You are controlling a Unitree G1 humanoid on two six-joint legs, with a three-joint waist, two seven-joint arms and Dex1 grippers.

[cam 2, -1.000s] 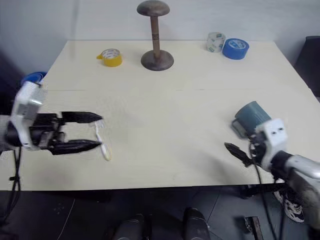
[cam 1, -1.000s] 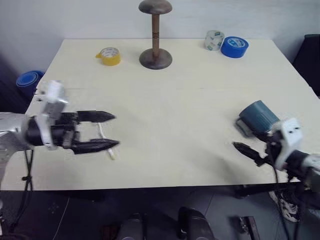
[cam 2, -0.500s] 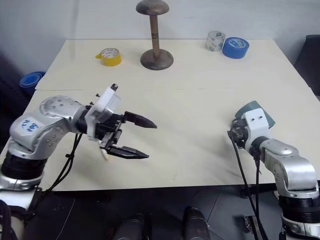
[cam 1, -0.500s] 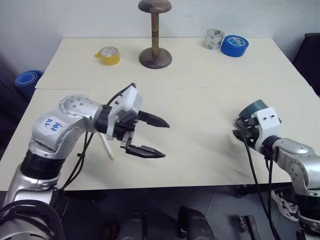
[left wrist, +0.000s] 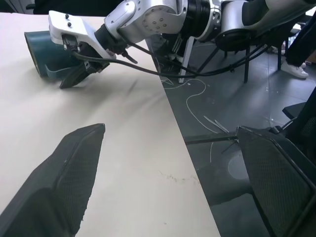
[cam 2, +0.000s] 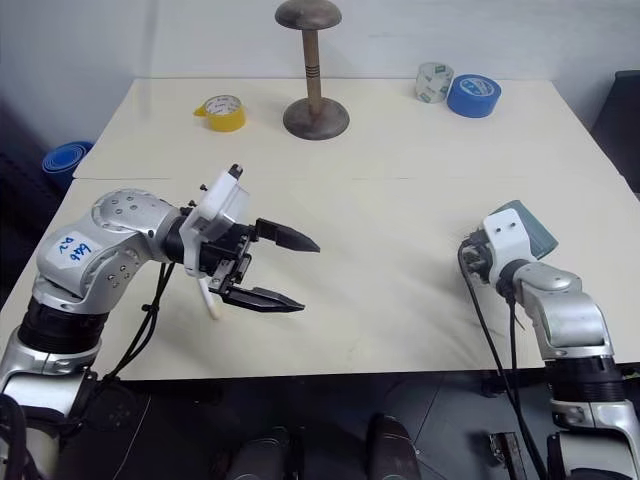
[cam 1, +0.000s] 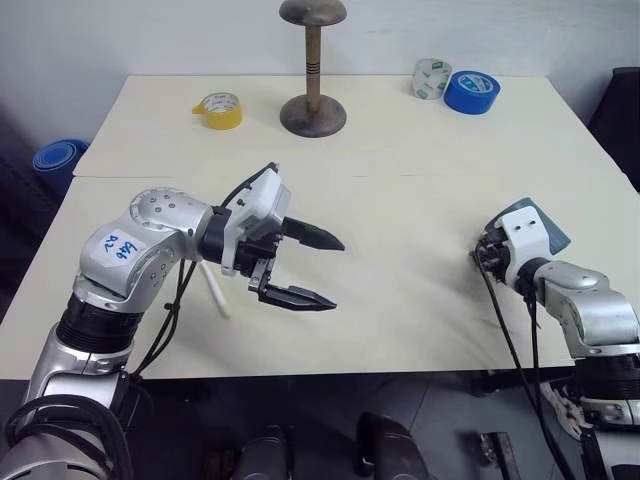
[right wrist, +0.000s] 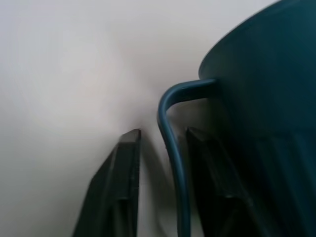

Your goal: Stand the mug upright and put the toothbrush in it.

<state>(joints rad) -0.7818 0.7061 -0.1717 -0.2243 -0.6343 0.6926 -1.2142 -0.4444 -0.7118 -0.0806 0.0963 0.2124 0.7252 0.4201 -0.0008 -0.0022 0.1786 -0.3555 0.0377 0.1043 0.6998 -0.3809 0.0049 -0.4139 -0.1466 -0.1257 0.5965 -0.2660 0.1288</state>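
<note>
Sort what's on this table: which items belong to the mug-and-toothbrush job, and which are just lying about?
Job items:
mug, on its side at the right gripper
toothbrush, flat under the left arm

Lying about:
yellow tape roll
wooden stand
clear tape roll
blue tape roll

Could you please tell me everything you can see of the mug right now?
The mug is dark teal-blue, smooth and cylindrical, with a thin loop handle. It lies on its side near the table's right edge. The right end effector straddles the handle, one finger outside the loop and one through it.
</note>
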